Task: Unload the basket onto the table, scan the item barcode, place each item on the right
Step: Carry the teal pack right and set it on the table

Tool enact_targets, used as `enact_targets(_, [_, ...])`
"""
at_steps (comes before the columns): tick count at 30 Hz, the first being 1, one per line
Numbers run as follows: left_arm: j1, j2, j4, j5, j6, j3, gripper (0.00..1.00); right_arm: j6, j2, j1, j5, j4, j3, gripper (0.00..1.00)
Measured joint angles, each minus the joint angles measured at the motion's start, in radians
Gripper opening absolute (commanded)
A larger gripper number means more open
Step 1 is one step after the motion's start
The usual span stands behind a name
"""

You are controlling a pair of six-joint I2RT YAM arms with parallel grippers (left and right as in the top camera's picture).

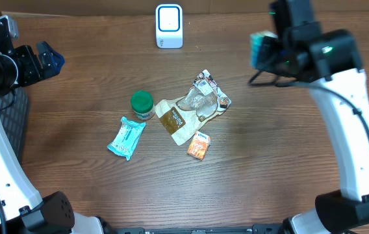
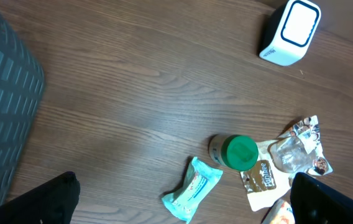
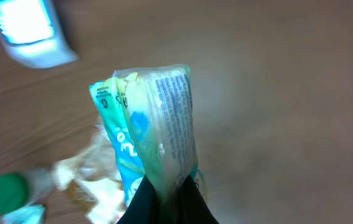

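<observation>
1. The right gripper [image 3: 164, 198] is clenched on the lower end of a teal packet [image 3: 155, 124], with its dark fingers pinched tight around the crimped edge.
2. In the right wrist view the packet stands up from the jaws. Its clear side panel with fine print faces the camera, but the print is too blurred to read.
3. From overhead, the packet is held above the table [image 1: 93, 188] at the far right, well apart from the white scanner [image 1: 169, 26]. The scanner stands at the far edge near the middle.
4. The left gripper [image 1: 45, 58] is at the far left with its jaws spread wide and nothing between them.
5. A loose cluster lies in the middle of the table. A green-capped bottle [image 1: 142, 104] is just beside a brown pouch [image 1: 175, 122].
6. A crinkled clear wrapper [image 1: 204, 97] overlaps the pouch's far right side.
7. A pale blue wipes pack [image 1: 127, 137] lies nearer than the bottle, and a small orange box [image 1: 199, 145] sits just beside the pouch's near corner.
8. A dark mesh bin [image 2: 2, 112] is at the left edge.
</observation>
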Motion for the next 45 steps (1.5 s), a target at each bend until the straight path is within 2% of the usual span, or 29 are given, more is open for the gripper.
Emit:
enact_targets(3, [0.0,0.0,0.001,0.0,0.0,0.0,1.0,0.043,0.007,-0.106,-0.016,-0.051,-0.066,0.04])
enact_targets(6, [0.0,0.0,0.0,0.0,0.0,0.0,1.0,0.053,0.01,-0.196,-0.053,-0.013,-0.185,0.04])
enact_targets(15, [0.0,0.0,0.0,0.0,0.0,0.0,1.0,0.04,0.027,-0.362,-0.216,0.277,-0.598,0.04])
enact_targets(20, [0.0,0.0,0.0,0.0,0.0,0.0,1.0,0.008,0.027,-0.41,-0.292,0.428,-0.744,0.04])
enact_targets(25, [0.0,0.0,0.0,0.0,0.0,0.0,1.0,-0.046,0.027,-0.409,-0.356,0.504,-0.811,0.04])
enact_targets(37, [0.0,0.0,0.0,0.0,0.0,0.0,1.0,-0.092,0.027,-0.428,-0.356,0.573,-0.817,0.04])
enact_targets(39, [0.0,0.0,0.0,0.0,0.0,0.0,1.0,-0.089,0.027,-0.438,-0.355,0.576,-0.817,0.25])
enact_targets(40, [0.0,0.0,0.0,0.0,0.0,0.0,1.0,-0.085,0.027,-0.444,-0.354,0.573,-0.817,0.48])
enact_targets(41, [0.0,0.0,0.0,0.0,0.0,0.0,1.0,-0.083,0.027,-0.45,-0.352,0.57,-0.817,0.6])
enact_targets(42, [0.0,0.0,0.0,0.0,0.0,0.0,1.0,-0.084,0.027,-0.455,-0.35,0.564,-0.817,0.65])
enact_targets(45, [0.0,0.0,0.0,0.0,0.0,0.0,1.0,-0.085,0.027,-0.46,-0.346,0.541,-0.817,0.66])
